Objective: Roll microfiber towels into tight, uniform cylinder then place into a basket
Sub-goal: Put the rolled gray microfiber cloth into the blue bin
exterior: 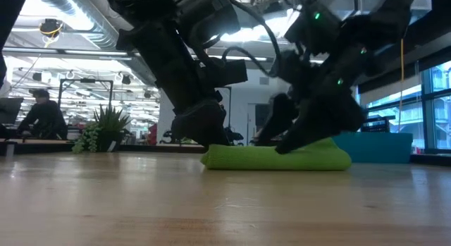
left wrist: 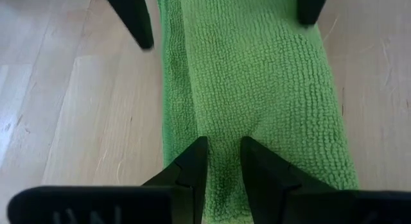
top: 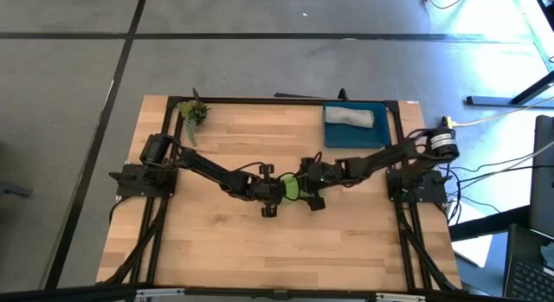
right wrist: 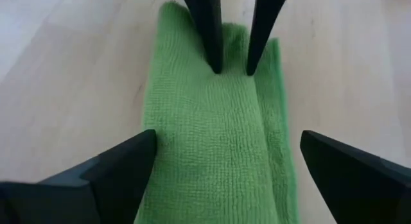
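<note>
Pinched nearly together, the left gripper (left wrist: 223, 153) has its two fingers pressed down on one end of the lime green towel (top: 293, 188), with a thin fold of cloth caught between them. That towel is my landmark: it lies folded into a long narrow strip at the middle of the wooden table (top: 260, 241), flat on the boards. From the towel's other end the right gripper (right wrist: 228, 153) meets it with fingers spread wide, one either side of the strip, holding nothing that I can see. Well beyond the towel, toward the table's far right corner, sits the blue basket (top: 381, 136) with the grey towel (top: 350, 117) already inside, rolled. Far left of it stands a small potted plant (top: 194, 112).
</note>
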Tool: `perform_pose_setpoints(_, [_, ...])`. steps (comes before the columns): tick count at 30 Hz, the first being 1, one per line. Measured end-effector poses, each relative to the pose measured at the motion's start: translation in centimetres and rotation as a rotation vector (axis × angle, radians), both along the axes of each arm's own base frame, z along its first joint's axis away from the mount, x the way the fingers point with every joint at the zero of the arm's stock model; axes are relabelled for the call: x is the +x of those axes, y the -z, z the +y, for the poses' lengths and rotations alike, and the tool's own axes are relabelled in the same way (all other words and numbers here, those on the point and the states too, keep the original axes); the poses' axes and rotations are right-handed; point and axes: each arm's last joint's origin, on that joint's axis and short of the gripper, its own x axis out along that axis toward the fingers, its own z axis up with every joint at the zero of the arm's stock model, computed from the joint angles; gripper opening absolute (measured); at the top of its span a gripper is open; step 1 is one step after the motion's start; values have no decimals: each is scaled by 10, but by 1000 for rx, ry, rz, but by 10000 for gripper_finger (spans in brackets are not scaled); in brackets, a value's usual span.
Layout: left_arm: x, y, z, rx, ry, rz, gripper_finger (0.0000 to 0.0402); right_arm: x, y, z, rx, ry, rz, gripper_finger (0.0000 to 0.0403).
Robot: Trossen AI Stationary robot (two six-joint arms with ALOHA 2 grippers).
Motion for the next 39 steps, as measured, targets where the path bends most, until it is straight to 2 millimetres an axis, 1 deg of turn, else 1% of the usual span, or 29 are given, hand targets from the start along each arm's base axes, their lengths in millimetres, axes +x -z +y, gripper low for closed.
perform_pose_setpoints(4, [0,0,0,0,0,-1,82,5,13,-11,54,-7,12,383])
perform_pose_setpoints(9, [0,0,0,0,1,-2,82,8,24,-19,126,-9,22,383])
perform_pose_setpoints(12, [0,0,0,0,1,-2,82,9,29,-23,178,-11,34,383])
perform_pose_setpoints(17, [0,0,0,0,1,-1,82,10,34,-27,209,-26,36,383])
perform_pose_setpoints(22, [0,0,0,0,1,-2,82,9,31,-26,233,-51,33,383])
perform_pose_setpoints(30, [0,-1,0,0,1,-3,82,6,11,-28,295,-72,-16,383])
perform_pose_setpoints(36, [0,-1,0,0,1,-3,82,5,14,-25,295,-73,15,383])
perform_pose_setpoints(39, [0,-1,0,0,1,-3,82,4,19,-23,255,-60,38,383])
